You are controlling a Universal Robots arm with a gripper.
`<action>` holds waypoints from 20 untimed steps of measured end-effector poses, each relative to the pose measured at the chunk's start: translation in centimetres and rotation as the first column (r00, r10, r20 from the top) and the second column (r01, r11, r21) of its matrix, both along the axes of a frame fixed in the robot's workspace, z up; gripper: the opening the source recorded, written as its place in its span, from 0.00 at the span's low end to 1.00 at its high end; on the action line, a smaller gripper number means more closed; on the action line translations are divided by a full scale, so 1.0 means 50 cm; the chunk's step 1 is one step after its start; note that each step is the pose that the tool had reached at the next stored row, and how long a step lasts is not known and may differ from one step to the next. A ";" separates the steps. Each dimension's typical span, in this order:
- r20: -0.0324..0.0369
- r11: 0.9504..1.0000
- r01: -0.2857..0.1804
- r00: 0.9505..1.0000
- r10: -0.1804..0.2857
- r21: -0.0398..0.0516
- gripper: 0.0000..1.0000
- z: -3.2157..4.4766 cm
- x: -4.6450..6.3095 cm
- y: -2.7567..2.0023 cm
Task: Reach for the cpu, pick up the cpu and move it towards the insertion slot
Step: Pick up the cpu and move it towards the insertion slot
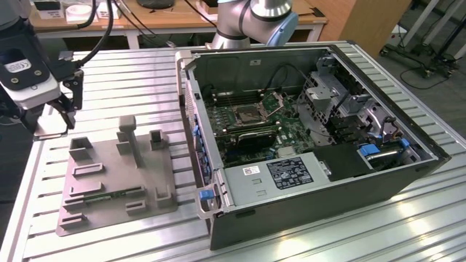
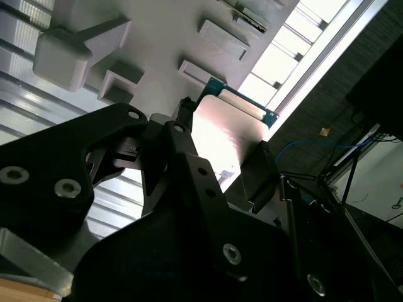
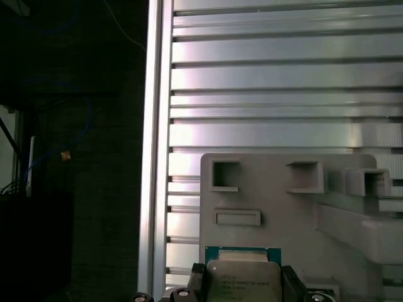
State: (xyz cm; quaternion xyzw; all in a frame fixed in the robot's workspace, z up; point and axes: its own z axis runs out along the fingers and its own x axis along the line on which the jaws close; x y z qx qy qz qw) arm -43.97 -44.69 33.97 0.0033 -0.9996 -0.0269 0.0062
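Your gripper [image 1: 57, 121] is clamped on the cpu [image 3: 243, 280], above the grey fixture tray [image 1: 117, 180]. In the exterior view the insertion slot [image 1: 251, 114] is near the centre. Hold the chip level and pass high over the case wall [image 1: 191, 109].

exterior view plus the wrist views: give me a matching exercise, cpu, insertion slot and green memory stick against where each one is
Things:
1. cpu
2. insertion slot
3. green memory stick

Places:
a. lying in the grey tray
b. inside the open computer case
c. held between the fingers of the gripper

Pairs: 1-c, 2-b, 3-a
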 end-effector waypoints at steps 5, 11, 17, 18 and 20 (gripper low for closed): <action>0.000 1.000 0.000 1.000 0.000 0.000 0.54 0.012 0.000 0.0000; 0.001 1.000 0.000 1.000 0.000 0.000 0.54 0.029 0.000 0.0000; 0.002 1.000 0.000 1.000 0.000 0.000 0.54 0.047 0.000 0.0000; 0.003 1.000 0.000 1.000 0.000 0.000 0.54 0.050 0.000 0.0000; 0.003 1.000 0.000 1.000 0.000 0.000 0.54 0.055 0.000 -0.0001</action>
